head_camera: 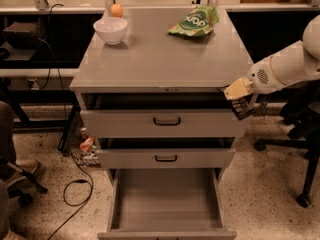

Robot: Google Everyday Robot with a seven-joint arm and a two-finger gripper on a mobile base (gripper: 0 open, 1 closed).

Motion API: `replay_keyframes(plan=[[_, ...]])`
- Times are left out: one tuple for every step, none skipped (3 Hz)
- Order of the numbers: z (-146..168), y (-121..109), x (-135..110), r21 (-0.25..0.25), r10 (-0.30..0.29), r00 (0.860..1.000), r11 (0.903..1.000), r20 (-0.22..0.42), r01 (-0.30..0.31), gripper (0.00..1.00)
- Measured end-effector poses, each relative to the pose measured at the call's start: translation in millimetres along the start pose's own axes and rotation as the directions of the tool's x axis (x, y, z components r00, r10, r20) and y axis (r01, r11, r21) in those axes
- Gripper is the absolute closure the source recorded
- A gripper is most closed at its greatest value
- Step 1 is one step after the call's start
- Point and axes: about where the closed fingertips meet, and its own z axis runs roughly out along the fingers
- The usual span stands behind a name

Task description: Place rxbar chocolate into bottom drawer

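Observation:
The grey three-drawer cabinet [160,64] stands in the middle of the view. Its bottom drawer [167,200] is pulled out wide and its grey floor is bare. My gripper [237,92] is at the cabinet's front right corner, just off the top's edge and level with the top drawer. It is shut on the rxbar chocolate [242,107], a flat black bar that hangs down below the pale fingers. The white arm reaches in from the right.
A white bowl [110,30] and an orange ball [116,10] sit at the back left of the cabinet top, a green snack bag [194,22] at the back right. The top drawer [165,122] and middle drawer [165,158] are slightly open. Office chairs stand left and right; a cable lies on the floor.

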Motion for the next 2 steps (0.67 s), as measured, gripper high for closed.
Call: replay_keyframes(plan=[[-4.9, 2.7, 11.6, 0.022, -0.005, 1.000, 0.9997, -0.017, 0.005, 1.00], [-24.7, 5.1, 37.6, 0.081, 0.026, 0.999, 0.9964, -0.029, -0.023, 1.00]])
